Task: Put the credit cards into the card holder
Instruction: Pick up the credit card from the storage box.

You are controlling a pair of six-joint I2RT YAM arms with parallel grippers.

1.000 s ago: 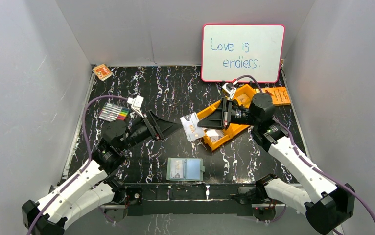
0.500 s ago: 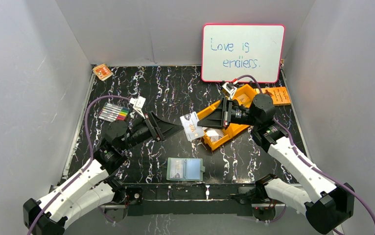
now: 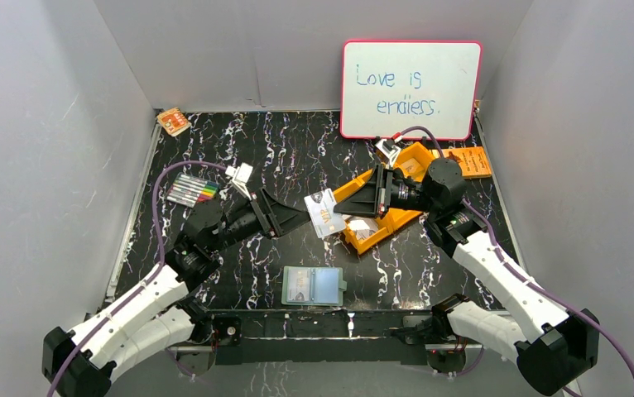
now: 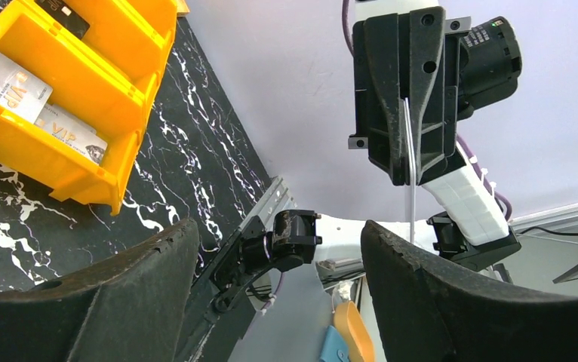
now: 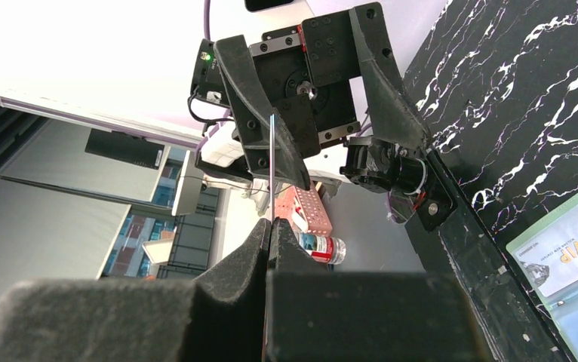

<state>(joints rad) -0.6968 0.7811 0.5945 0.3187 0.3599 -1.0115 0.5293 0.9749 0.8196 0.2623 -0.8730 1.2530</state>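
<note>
My right gripper (image 3: pixel 345 208) is shut on a pale credit card (image 3: pixel 324 213) and holds it above the table, left of the orange tray. In the right wrist view the card (image 5: pixel 271 162) is edge-on between the closed fingers (image 5: pixel 233 279). My left gripper (image 3: pixel 299 217) is open and empty, its tips close to the card's left edge; in the left wrist view the card (image 4: pixel 410 177) stands edge-on just beyond my right fingertip (image 4: pixel 422 279). The green card holder (image 3: pixel 314 285) lies open near the front edge with a card in its left pocket, and also shows in the right wrist view (image 5: pixel 573 253). More cards (image 4: pixel 14 75) lie in the tray.
An orange compartment tray (image 3: pixel 398 219) sits right of centre. A whiteboard (image 3: pixel 410 89) leans on the back wall. Markers (image 3: pixel 191 190) lie at the left, an orange packet (image 3: pixel 173 121) in the back left corner, an orange booklet (image 3: pixel 473 161) at the right.
My left gripper has barely moved, staying open. The right arm and its card have not moved.
</note>
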